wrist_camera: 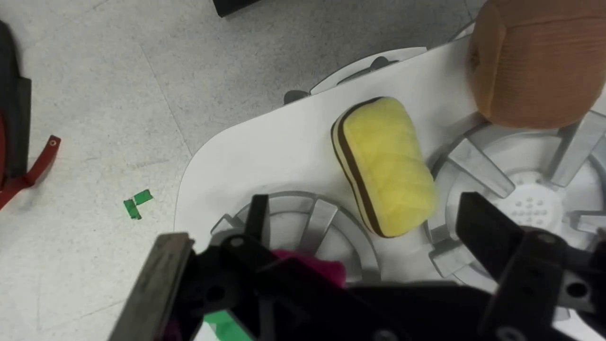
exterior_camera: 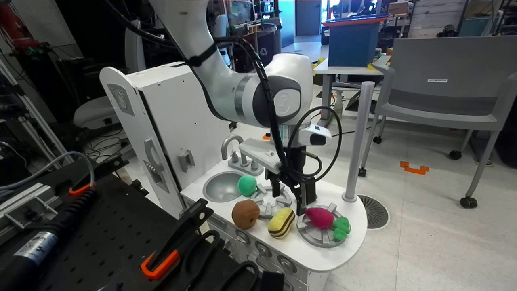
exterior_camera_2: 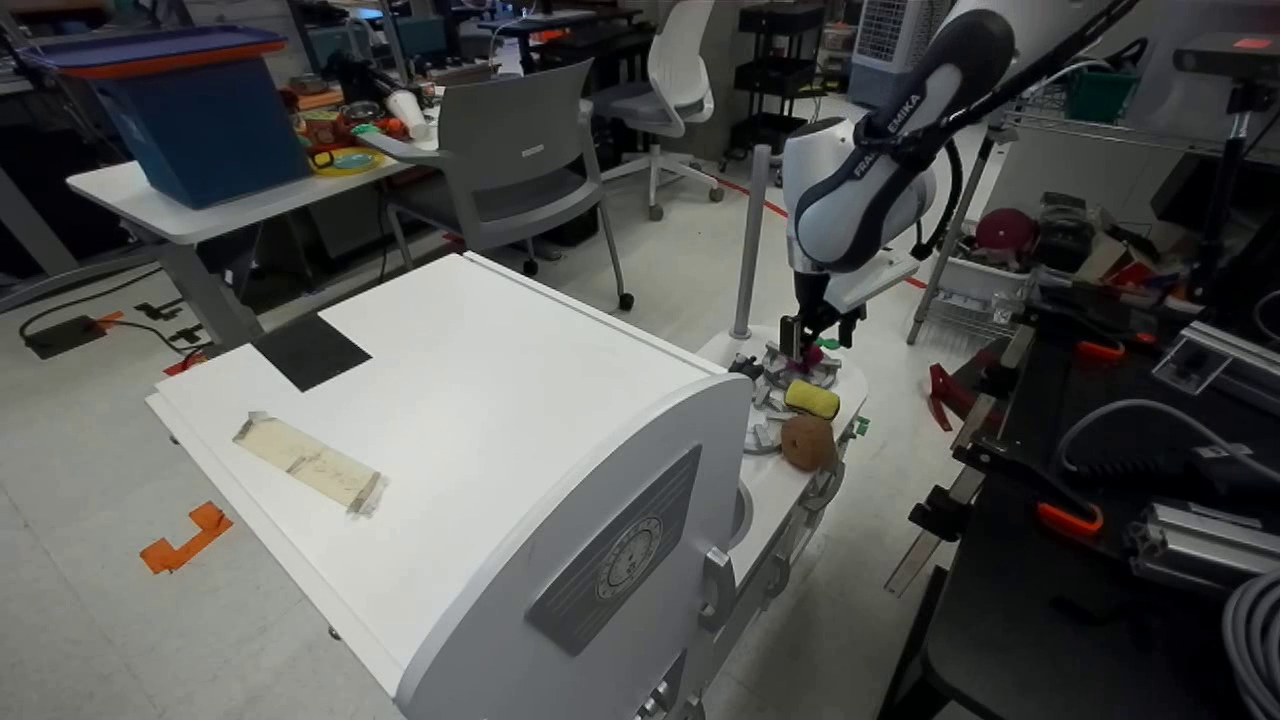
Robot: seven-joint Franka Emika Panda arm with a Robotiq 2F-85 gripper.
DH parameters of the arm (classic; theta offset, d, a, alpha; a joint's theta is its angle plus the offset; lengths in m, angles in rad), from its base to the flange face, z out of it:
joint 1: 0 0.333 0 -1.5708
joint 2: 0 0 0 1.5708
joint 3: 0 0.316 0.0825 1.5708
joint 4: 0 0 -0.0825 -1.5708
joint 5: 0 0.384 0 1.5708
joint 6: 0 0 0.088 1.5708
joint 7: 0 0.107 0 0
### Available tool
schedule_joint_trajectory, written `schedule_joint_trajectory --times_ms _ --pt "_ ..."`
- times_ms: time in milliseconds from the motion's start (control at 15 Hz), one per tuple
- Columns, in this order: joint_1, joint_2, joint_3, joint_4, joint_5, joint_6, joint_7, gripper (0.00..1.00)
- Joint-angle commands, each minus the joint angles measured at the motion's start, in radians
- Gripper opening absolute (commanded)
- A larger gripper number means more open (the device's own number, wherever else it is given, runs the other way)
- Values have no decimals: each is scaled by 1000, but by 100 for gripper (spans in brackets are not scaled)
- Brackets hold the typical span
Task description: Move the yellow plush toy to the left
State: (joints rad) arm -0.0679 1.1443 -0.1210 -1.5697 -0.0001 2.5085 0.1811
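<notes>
The yellow plush toy [exterior_camera: 281, 222] with dark stripes lies on the white counter of a toy kitchen, between two grey burners. It also shows in an exterior view [exterior_camera_2: 812, 399] and, whole, in the wrist view [wrist_camera: 388, 170]. My gripper [exterior_camera: 288, 198] is open and empty, pointing down above the counter. In the wrist view its fingers [wrist_camera: 364, 201] stand wide apart, and the toy's near end shows between their directions, beyond the gripper's base. The fingers do not appear to touch it. In an exterior view the gripper [exterior_camera_2: 822, 333] is over the far burner area.
A brown ball [exterior_camera: 245, 214] sits beside the toy; a pink and green plush [exterior_camera: 320, 217] lies on a burner [exterior_camera: 314, 239]. A green ball [exterior_camera: 246, 185] is by the sink [exterior_camera: 213, 193]. A grey post [exterior_camera: 359, 141] and a tall white cabinet [exterior_camera: 181, 117] flank the counter.
</notes>
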Motion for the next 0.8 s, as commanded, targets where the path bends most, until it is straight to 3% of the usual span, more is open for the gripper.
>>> schedule_joint_trajectory --times_ms 0,533,600,733 --pt "2 103 6 147 30 -102 29 100" --pt "51 285 -22 387 7 -148 86 100" --pt "57 306 -27 416 7 -157 99 75" --pt "65 338 -37 462 4 -168 117 66"
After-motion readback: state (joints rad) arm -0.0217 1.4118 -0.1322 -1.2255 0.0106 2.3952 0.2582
